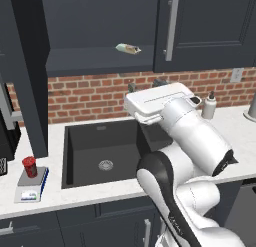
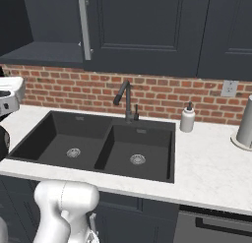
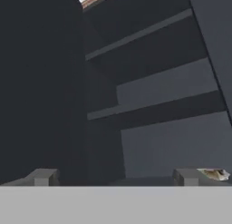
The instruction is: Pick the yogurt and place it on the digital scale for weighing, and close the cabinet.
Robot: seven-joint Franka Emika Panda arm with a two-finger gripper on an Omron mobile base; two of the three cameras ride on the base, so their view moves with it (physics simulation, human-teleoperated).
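Yogurt [image 1: 29,166] sits on scale [image 1: 31,185] on the table; cabinet open.
We see the gripper [image 3: 115,177] wide, empty, facing shelves; we risk clipping the door [image 1: 26,71] edge or packet [image 1: 128,48].

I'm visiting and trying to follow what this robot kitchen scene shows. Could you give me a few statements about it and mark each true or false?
1. The yogurt stands on the digital scale. True.
2. The cabinet is fully closed. False: its left door stands open, showing the shelves inside.
3. A pale wrapped packet lies on the cabinet's bottom shelf. True.
4. The gripper is clamped on the yogurt. False: its jaws stand open and empty, pointing into the cabinet.
5. The soap bottle sits in the sink. False: it stands on the counter, behind the sink's right corner.
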